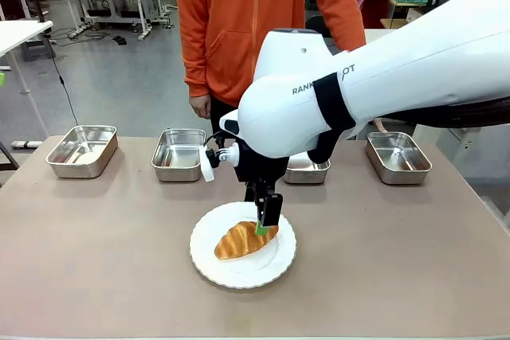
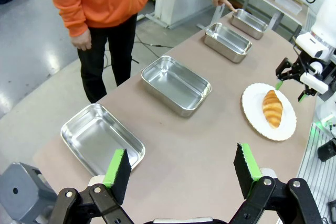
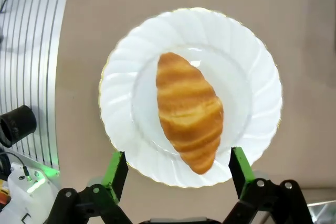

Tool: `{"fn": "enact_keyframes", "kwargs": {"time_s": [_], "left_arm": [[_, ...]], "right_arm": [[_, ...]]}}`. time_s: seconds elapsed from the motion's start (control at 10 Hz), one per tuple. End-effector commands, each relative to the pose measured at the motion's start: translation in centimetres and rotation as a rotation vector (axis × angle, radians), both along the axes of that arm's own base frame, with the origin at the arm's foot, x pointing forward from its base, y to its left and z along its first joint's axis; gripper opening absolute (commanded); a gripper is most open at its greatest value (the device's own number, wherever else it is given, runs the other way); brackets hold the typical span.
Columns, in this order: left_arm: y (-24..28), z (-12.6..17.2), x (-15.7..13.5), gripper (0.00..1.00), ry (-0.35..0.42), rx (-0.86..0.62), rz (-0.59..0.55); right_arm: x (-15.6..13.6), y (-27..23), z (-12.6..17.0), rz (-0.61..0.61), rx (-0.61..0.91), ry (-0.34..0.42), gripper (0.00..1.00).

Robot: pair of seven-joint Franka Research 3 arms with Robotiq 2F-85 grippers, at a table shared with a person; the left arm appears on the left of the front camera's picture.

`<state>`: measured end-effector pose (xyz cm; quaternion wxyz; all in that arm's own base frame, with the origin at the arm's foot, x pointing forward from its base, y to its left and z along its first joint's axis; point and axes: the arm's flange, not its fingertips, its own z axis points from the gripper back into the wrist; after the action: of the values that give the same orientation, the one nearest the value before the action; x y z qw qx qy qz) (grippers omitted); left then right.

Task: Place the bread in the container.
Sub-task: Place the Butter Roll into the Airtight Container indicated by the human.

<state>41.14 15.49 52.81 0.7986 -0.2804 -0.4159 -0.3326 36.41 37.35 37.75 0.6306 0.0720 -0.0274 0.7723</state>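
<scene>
- Both fingers of the right gripper [image 3: 176, 174] are spread wide, hanging over one end of the croissant [image 3: 189, 109], gripping nothing
- croissant's lying on the white plate [image 3: 247, 66], not in any steel pan [image 1: 178, 154]
- left gripper [image 2: 182, 169] is also wide open and empty
- right arm [image 1: 382, 77] hides most of the third pan [image 1: 307, 170] in the front view

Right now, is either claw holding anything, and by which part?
Nothing is held. The right claw hangs open above the croissant on the white plate; the left claw is open over bare table.
</scene>
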Motion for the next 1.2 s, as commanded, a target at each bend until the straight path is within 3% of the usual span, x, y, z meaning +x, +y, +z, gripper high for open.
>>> {"fn": "enact_keyframes", "kwargs": {"time_s": [0.0, 1.1], "left_arm": [[0.0, 0.1, -0.2, 1.0, -0.005, -0.001, 0.0], [0.0, 0.1, -0.2, 1.0, -0.005, -0.001, 0.0]], "right_arm": [[-0.9, 1.0, -0.9, -0.001, -0.047, -0.028, 1.0], [-0.5, 3.2, -6.0, 0.041, -0.087, -0.121, 1.0]]}}
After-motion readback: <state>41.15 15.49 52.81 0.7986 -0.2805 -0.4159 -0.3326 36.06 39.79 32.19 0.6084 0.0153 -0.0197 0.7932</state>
